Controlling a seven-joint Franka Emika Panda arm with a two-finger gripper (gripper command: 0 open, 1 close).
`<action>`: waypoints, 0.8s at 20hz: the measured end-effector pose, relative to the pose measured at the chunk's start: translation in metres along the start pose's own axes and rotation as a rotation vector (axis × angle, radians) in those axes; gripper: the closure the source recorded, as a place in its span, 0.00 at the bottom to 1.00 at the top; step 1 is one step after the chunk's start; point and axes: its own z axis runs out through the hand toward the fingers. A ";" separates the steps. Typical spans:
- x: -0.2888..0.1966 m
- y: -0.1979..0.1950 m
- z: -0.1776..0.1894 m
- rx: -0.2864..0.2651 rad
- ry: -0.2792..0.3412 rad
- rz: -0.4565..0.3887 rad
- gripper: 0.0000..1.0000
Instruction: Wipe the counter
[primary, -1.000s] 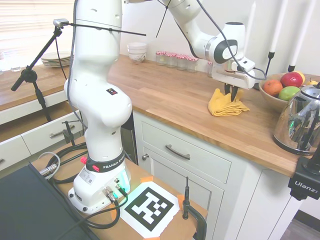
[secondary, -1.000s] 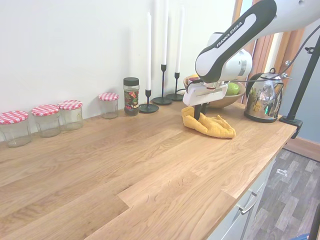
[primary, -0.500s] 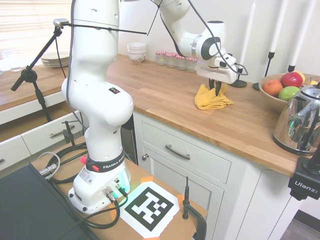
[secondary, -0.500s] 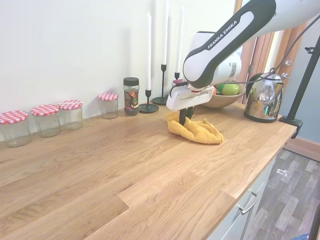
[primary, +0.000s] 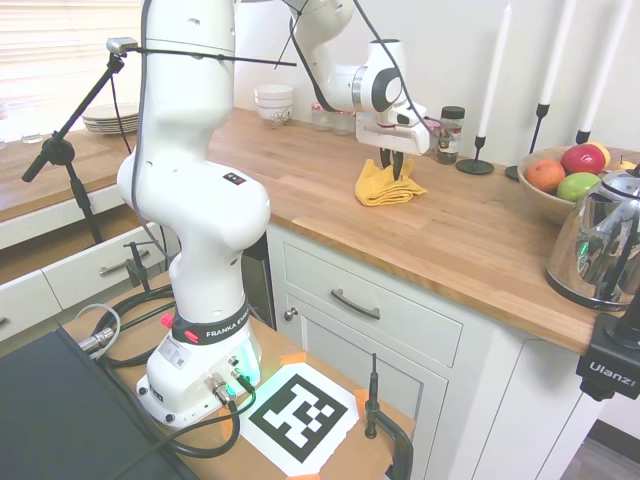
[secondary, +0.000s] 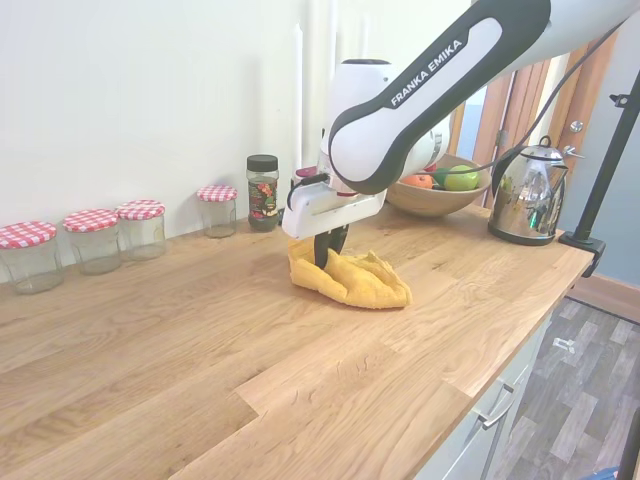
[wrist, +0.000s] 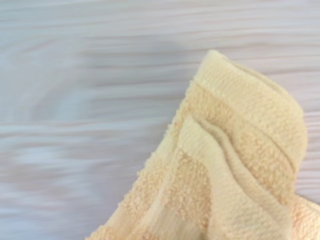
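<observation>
The counter (primary: 480, 235) (secondary: 200, 350) is a long warm-brown butcher-block top over white cabinets. A crumpled yellow cloth (primary: 385, 186) (secondary: 350, 279) lies on it, trailing away from the fingers. My gripper (primary: 394, 169) (secondary: 324, 252) points straight down and is shut on the cloth's edge, pressing it to the wood. Up close in the wrist view, the cloth's folds (wrist: 235, 165) show against blurred wood grain (wrist: 75, 125).
Several red-checked lidded jars (secondary: 95, 238) and a spice jar (secondary: 262, 191) line the wall. Candlesticks (primary: 480, 120), a fruit bowl (primary: 560, 180) (secondary: 435, 190) and a steel kettle (primary: 600, 245) (secondary: 528, 200) stand toward one end. Bowls (primary: 274, 102) and plates (primary: 112, 118) sit at the far end.
My gripper has dragged the yellow cloth along the counter, away from the fruit bowl and kettle and toward the jars.
</observation>
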 end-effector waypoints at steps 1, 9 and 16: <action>-0.011 -0.009 -0.001 -0.001 0.005 -0.010 1.00; -0.100 -0.072 -0.007 0.013 0.040 -0.075 1.00; -0.128 -0.088 -0.010 0.017 0.048 -0.103 1.00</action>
